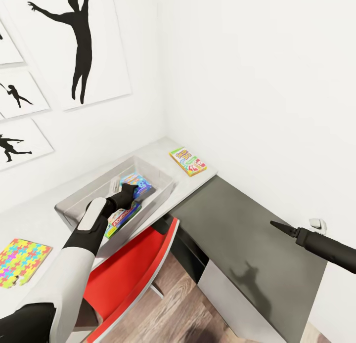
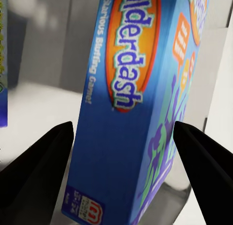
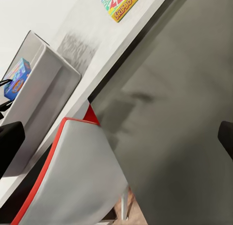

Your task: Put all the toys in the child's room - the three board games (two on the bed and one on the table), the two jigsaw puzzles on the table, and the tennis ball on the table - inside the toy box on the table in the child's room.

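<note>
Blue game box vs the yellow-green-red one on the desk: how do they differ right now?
Place: the blue box is inside the toy box; the yellow box lies on the pale desk top, outside it.
Pose: the blue box looks propped up; the yellow box lies flat.
Contact: the left claw is at the blue box, fingers open either side; nothing touches the yellow box.
Both are printed board games.

My left gripper (image 1: pixel 129 189) sits down inside the toy box (image 1: pixel 74 200), its fingers (image 2: pixel 39 162) spread wide, with the blue board game (image 2: pixel 136 98) standing between them and blocking the way ahead. The box's sloping walls hem me in on all sides; the Monopoly box (image 1: pixel 121 217) lies on the floor to one side. The red chair (image 1: pixel 133 269) crowds the table's near edge at lower centre. My right gripper (image 1: pixel 282 228) hangs over the dark grey table section (image 1: pixel 237 219), which lies bare. The yellow-green-red board game (image 1: pixel 188 161) lies alone on the pale table top (image 1: pixel 158 152) right of centre, the open top face free to approach.
</note>
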`<state>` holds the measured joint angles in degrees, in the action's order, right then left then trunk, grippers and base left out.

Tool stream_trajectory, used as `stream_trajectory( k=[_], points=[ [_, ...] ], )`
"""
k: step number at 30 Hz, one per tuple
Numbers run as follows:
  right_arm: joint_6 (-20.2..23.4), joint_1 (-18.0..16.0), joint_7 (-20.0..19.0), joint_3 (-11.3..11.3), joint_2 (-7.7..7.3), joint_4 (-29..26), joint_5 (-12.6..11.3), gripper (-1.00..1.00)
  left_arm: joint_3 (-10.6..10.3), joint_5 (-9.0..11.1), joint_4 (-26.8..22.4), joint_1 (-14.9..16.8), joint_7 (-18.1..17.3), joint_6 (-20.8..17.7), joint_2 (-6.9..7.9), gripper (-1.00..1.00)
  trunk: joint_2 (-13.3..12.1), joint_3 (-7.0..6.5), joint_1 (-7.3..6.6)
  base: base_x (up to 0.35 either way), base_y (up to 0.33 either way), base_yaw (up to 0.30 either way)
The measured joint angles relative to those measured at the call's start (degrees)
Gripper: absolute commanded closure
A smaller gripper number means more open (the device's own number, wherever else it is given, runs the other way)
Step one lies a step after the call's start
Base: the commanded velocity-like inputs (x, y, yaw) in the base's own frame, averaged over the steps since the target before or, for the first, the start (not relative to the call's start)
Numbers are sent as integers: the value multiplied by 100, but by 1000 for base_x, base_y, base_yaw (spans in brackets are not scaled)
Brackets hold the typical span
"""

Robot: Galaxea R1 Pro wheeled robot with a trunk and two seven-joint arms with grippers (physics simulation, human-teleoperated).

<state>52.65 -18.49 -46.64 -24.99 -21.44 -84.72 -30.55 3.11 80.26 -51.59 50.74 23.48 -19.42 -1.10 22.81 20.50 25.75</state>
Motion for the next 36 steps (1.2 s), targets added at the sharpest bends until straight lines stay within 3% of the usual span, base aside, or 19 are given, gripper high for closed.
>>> stream_trajectory(
  k=[36],
  points=[
    [0,0,0,0,1,0,0,-100,6,-3,-215,79,-3,-3,67,100,0,183,0,0,0,0]
  ],
)
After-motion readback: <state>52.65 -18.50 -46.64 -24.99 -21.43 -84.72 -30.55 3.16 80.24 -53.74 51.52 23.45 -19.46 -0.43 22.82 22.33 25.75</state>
